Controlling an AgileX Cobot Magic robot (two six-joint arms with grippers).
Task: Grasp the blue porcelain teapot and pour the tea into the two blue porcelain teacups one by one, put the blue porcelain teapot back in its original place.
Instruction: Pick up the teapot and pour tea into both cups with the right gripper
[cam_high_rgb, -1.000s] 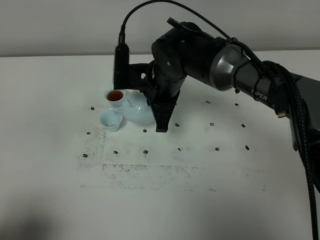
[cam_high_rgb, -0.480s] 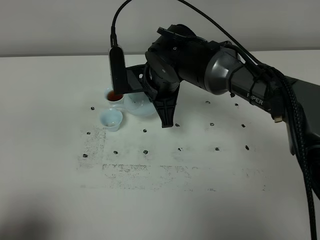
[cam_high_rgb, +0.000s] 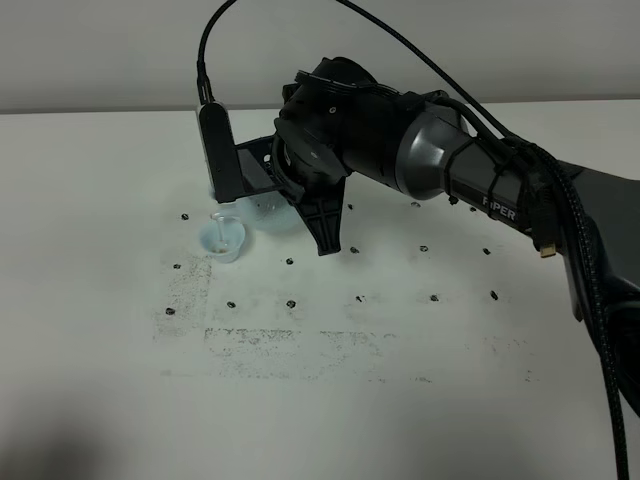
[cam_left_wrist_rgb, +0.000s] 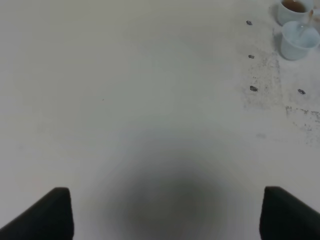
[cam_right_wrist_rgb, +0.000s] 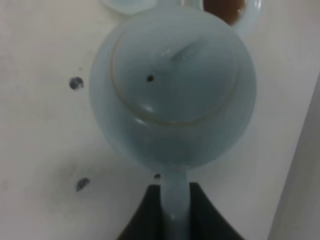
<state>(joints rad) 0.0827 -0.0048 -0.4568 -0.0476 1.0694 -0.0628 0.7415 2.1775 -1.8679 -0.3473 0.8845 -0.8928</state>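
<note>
- left gripper (cam_left_wrist_rgb: 170, 215): spread wide, its two black fingertips (cam_left_wrist_rgb: 52, 215) far apart with nothing between them. It hangs over bare white table (cam_high_rgb: 120, 330), well apart from the cups.
- table: white and scuffed, with small black marks (cam_high_rgb: 291, 303) dotted across the middle.
- near teacup (cam_high_rgb: 222, 240): small, pale blue, upright on the table left of centre. A thin pale stream (cam_high_rgb: 215, 222) drops into it from above. The left wrist view shows the same cup (cam_left_wrist_rgb: 299, 42), and its fill level is too washed out to read.
- far teacup (cam_left_wrist_rgb: 291, 7): just behind the near one, close beside it, upright with dark brown tea in it. The right wrist view shows it too (cam_right_wrist_rgb: 231, 9), just past the pot's body. In the high view it is hidden behind the black wrist camera (cam_high_rgb: 215, 150).
- blue porcelain teapot (cam_high_rgb: 272, 213): up off the table, right next to both cups on their right. It is mostly covered by the arm in the high view, with only a pale blue patch showing. In the right wrist view the round body (cam_right_wrist_rgb: 172, 85) fills the frame, lid (cam_right_wrist_rgb: 172, 75) on with a small vent hole visible.
- right gripper (cam_right_wrist_rgb: 174, 210): clamped tight on the teapot's handle (cam_right_wrist_rgb: 174, 200), a black finger on each side of the loop.
- right arm (cam_high_rgb: 440, 165): reaches in from the right edge across the middle of the table, wrist bent down over the pot.
</note>
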